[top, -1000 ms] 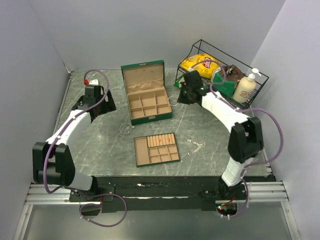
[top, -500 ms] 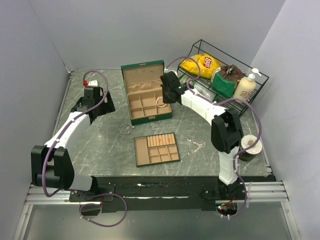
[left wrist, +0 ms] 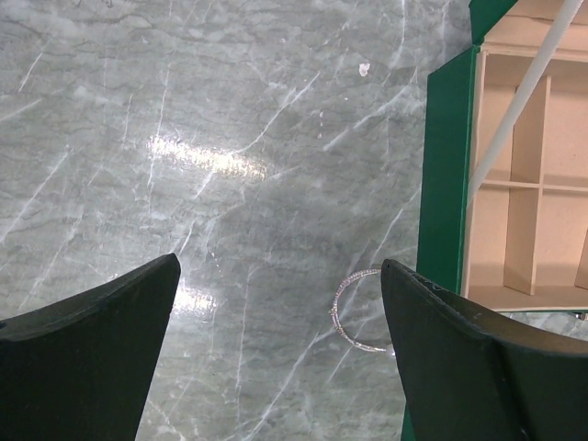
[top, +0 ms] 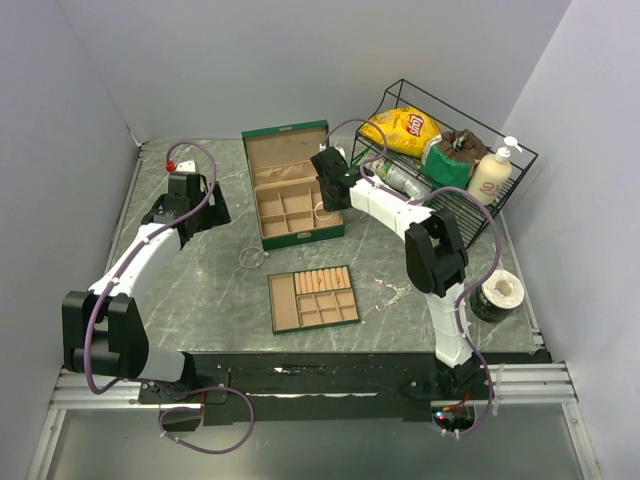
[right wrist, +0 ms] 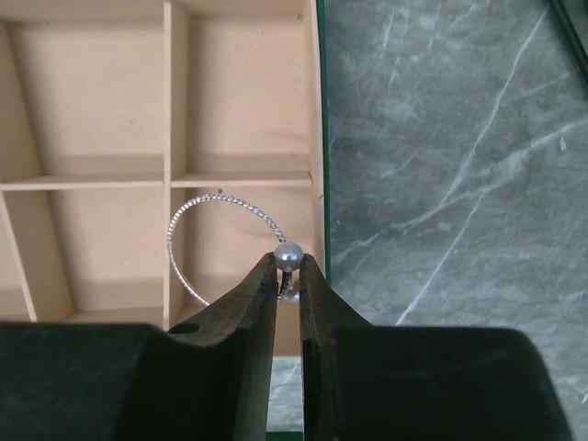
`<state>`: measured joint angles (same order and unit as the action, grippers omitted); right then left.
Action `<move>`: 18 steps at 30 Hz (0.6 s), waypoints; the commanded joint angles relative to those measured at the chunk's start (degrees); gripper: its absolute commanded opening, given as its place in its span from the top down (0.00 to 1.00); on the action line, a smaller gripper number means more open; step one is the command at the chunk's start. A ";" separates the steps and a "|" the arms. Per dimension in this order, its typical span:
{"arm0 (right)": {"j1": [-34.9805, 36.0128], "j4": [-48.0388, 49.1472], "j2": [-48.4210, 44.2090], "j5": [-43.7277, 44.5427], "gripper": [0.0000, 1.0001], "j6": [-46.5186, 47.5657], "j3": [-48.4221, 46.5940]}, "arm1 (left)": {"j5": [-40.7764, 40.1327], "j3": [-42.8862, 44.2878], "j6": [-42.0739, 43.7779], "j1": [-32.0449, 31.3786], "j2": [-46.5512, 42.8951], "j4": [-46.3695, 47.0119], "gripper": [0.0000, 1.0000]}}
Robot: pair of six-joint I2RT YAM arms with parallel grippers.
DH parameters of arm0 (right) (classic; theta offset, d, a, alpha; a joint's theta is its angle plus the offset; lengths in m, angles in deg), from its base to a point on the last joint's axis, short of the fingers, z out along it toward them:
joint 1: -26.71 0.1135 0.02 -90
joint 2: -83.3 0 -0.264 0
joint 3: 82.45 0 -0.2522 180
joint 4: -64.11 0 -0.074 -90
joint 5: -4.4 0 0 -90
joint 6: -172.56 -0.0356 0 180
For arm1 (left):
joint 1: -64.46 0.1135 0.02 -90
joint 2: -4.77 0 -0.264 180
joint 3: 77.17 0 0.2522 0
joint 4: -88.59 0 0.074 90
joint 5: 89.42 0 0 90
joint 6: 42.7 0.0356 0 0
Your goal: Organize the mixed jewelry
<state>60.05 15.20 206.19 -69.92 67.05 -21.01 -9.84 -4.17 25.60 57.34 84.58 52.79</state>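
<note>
Silvery bangle [right wrist: 220, 196] pinched by R gripper [right wrist: 288, 265], clear only on wrist cam; L gripper [left wrist: 280, 268] wide.

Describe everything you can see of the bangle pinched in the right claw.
The bangle is a thin silvery hoop of twisted-looking wire carrying two small pearl-like beads. The right claw is shut on it at those beads, so the hoop's near part is hidden behind the claw. Its open circle faces the wrist camera. It is held over the green box, above a tan compartment right beside the box's green side wall. Whether it touches the compartment floor cannot be told.
</note>
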 commanded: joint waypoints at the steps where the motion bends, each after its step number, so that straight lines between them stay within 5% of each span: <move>1: 0.58 -1.14 -0.02 1.28 0.94 0.57 -1.12 | -0.48 1.40 0.95 -0.27 0.17 0.33 0.04; 18: 1.37 -2.98 2.53 2.07 0.86 2.41 -1.55 | -0.05 1.84 1.04 -0.18 1.49 -0.19 0.04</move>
<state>60.97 13.27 206.67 -69.55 68.69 -20.90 -9.82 -4.17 25.62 57.34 85.52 52.68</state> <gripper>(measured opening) 0.185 0.967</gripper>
